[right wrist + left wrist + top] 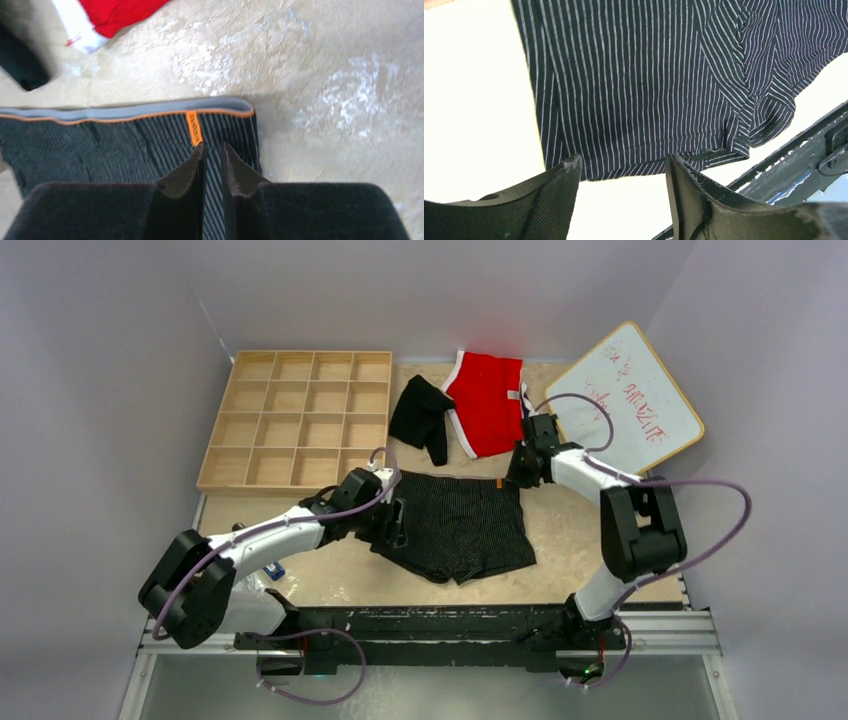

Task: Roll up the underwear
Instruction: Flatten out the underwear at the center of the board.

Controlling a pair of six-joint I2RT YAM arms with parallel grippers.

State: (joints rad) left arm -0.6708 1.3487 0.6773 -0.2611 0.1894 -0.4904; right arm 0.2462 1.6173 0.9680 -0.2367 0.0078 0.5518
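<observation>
The striped underwear is lying flat mid-table, the plain black underwear at its 12 o'clock. The left gripper is gaping empty at its 9 o'clock edge — the right gripper, fingers almost touching, is perhaps pinching the 1 o'clock waistband.

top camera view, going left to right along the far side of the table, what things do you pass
wooden tray → black underwear → red briefs → whiteboard
</observation>
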